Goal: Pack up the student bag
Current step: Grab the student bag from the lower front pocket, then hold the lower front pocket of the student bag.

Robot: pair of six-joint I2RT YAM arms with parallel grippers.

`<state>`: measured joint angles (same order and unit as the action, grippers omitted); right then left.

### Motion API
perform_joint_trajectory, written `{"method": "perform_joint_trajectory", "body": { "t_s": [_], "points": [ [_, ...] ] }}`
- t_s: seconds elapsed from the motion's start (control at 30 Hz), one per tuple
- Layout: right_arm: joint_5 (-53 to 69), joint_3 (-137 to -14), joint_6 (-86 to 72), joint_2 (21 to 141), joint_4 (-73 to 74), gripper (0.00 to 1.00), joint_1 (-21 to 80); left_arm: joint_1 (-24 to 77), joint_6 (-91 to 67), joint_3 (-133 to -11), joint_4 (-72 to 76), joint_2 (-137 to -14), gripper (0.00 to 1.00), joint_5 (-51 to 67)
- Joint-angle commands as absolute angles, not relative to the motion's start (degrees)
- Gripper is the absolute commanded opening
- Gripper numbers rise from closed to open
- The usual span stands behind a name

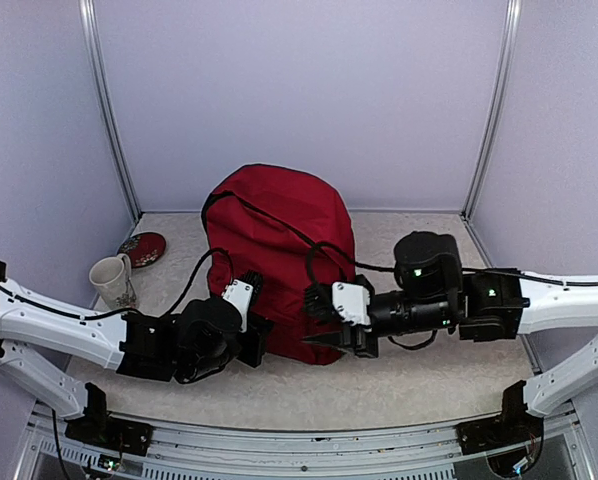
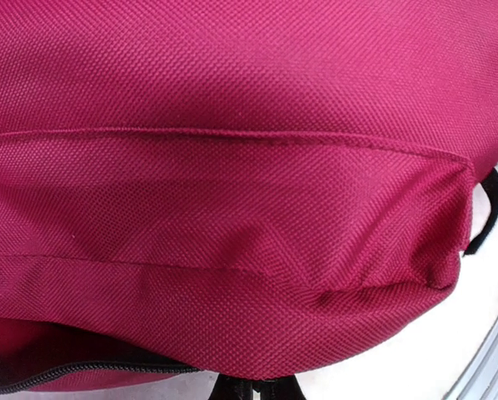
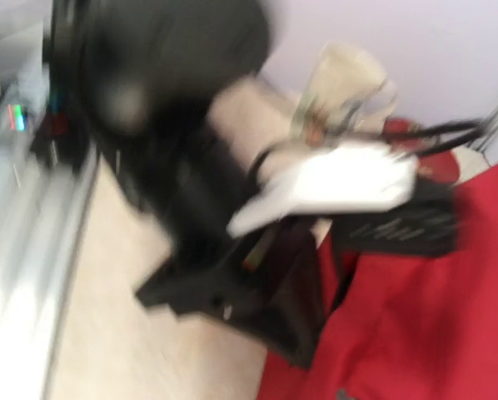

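Note:
The student bag, a big dark red backpack, lies in the middle of the table. Its woven fabric fills the left wrist view, with a black zipper at the lower left. My left gripper presses against the bag's left side. Its dark fingers sit together under a fold of fabric, shut, and I cannot tell whether any cloth is pinched. My right gripper is at the bag's lower right side, its jaws apart with nothing seen between them. The right wrist view is blurred and shows the bag and the left arm.
A pale mug stands left of the bag, with a small dark red dish behind it. Black cables trail across the bag. Grey walls close the table on three sides.

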<state>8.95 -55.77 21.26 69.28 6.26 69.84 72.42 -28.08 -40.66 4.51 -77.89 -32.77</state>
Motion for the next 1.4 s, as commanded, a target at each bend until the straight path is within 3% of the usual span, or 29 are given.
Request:
{"method": "perform_joint_trajectory", "body": {
  "t_s": [0.0,0.07,0.23,0.5,0.77,1.1,1.13,1.2,1.27,1.37],
  "points": [
    [-7.96,-55.96,34.83,77.55,6.11,0.50,72.97,72.45,-26.59,-38.74,8.62,-74.86,0.00,-30.70],
    [-16.01,-57.43,37.45,81.25,6.45,0.54,73.89,72.14,-26.23,-38.36,8.90,-74.19,0.00,-29.53],
    [-20.86,-55.88,44.63,85.31,-0.49,0.64,74.01,71.59,-24.49,-36.69,11.20,-72.26,0.00,-25.60],
    [-29.48,-59.41,47.76,90.43,-3.19,0.61,74.49,70.50,-24.53,-36.12,9.58,-71.30,0.00,-23.90],
    [-18.61,-54.74,48.30,83.35,-10.78,0.62,76.29,68.78,-25.58,-34.64,12.42,-71.19,0.00,-20.94],
    [-26.15,-52.76,52.98,91.61,-13.62,0.62,73.48,68.55,-25.42,-35.07,11.52,-70.98,0.00,-20.69],
    [-26.31,-52.97,52.87,92.05,-13.58,0.58,73.48,68.49,-25.59,-35.07,11.14,-70.90,0.00,-20.83],
    [-27.23,-53.81,52.45,92.65,-13.33,0.26,73.48,67.92,-26.24,-35.11,9.85,-70.66,0.00,-21.08],
    [-28.38,-54.44,52.30,92.66,-12.03,0.04,73.48,66.19,-27.70,-34.99,8.03,-70.09,0.00,-20.44],
    [-29.00,-53.97,51.81,91.22,-9.51,0.00,73.48,63.10,-29.53,-34.85,3.86,-68.77,0.00,-21.04]
  ]
}}
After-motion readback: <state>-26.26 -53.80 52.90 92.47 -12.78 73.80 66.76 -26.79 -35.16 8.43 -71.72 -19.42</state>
